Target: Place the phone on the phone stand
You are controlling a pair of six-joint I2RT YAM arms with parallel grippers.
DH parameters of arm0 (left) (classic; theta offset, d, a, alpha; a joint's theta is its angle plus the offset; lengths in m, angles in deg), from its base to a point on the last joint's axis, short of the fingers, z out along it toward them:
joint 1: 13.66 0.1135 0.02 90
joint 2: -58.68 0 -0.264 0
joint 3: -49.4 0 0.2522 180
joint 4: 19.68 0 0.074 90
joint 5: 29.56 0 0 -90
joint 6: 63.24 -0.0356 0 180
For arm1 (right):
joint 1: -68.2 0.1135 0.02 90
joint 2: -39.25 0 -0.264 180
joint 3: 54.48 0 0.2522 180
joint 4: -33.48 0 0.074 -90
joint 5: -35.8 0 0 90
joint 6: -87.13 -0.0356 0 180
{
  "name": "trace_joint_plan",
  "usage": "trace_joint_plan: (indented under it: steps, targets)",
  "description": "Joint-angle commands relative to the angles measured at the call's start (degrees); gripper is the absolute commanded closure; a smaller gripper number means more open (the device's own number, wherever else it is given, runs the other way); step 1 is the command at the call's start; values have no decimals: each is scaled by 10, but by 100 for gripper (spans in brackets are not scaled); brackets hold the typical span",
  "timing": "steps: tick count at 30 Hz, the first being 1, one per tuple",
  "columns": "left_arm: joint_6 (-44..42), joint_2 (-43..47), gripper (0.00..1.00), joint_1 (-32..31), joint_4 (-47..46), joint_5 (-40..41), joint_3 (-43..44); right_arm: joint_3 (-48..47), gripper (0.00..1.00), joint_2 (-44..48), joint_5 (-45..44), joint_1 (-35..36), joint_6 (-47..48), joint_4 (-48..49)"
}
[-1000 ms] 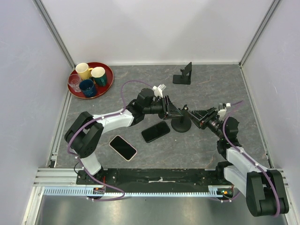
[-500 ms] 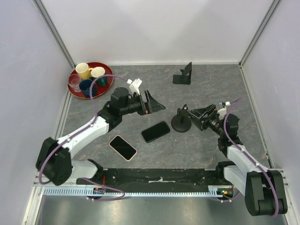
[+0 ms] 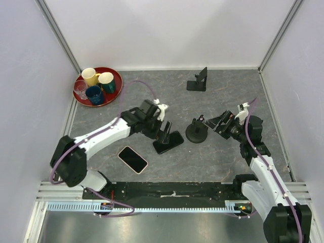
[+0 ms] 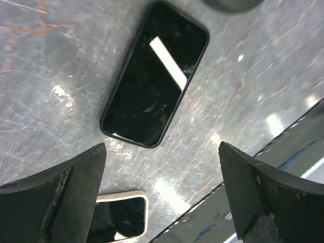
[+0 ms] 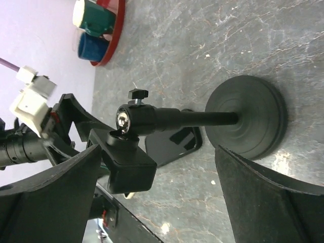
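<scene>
A black phone (image 3: 169,142) lies flat, screen up, in the middle of the table; the left wrist view shows it whole (image 4: 156,75). My left gripper (image 3: 164,132) hovers over the phone's left end, open and empty (image 4: 162,192). A second phone in a white case (image 3: 132,159) lies nearer the front left (image 4: 119,220). The phone stand (image 3: 197,81), small and black with an angled back plate, stands far back. My right gripper (image 3: 218,123) is open and empty (image 5: 157,197), just right of a round-based pole holder (image 3: 196,132).
The pole holder has a heavy disc base (image 5: 248,124) and a black clamp head (image 5: 129,162) on a ball joint. A red tray (image 3: 115,91) with several cups sits at the back left. White walls enclose the table on three sides.
Both grippers have opened wide. The left arm left the pole holder, swung out left, then came down over the black phone. The right gripper drew back slightly to the right.
</scene>
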Motion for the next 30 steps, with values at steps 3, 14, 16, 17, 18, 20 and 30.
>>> trace_joint_plan:
  steps: [3,14,16,17,18,20,30]
  targets:
    - [-174,-114,1,-67,81,92,82,-74,2,0,-2,1,111,-129]
    - [-263,-263,1,-68,118,88,177,-141,2,-8,11,1,157,-166]
    - [-271,-272,1,-68,115,79,176,-139,2,-7,15,1,163,-168]
    - [-277,-275,1,-68,116,76,180,-138,2,-7,15,1,165,-169]
    - [-276,-280,0,-68,116,80,181,-135,2,-7,17,0,167,-170]
    - [-284,-285,0,-68,117,86,183,-131,2,-5,22,0,170,-173]
    - [-275,-309,2,-73,132,32,183,-123,2,2,35,0,170,-178]
